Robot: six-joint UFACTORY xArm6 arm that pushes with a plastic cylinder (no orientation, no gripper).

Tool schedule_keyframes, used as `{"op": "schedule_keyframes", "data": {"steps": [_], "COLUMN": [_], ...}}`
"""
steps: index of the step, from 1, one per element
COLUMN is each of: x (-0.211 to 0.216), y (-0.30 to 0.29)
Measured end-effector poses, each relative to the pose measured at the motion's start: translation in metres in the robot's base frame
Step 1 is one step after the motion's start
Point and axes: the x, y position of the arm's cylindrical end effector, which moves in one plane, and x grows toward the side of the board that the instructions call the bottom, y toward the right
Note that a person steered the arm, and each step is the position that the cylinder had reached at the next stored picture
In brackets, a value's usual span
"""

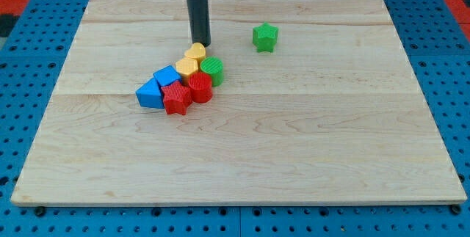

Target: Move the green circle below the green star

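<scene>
The green circle [212, 69] sits on the right side of a tight cluster of blocks left of the board's centre. The green star [265, 37] stands alone toward the view's top, up and to the right of the circle. My tip [201, 44] is at the end of the dark rod, just above the cluster, touching or nearly touching the upper yellow block [195, 52] and a little up-left of the green circle.
The cluster also holds a second yellow block [186, 67], a red block [200, 87], a red star [176, 98], a blue cube [167, 76] and a blue block [150, 94]. The wooden board [330, 149] lies on a blue pegboard.
</scene>
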Motion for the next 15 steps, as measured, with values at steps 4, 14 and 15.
{"op": "schedule_keyframes", "data": {"steps": [4,14,15], "x": [0.059,0.05,0.021], "y": [0.172,0.021,0.006]}}
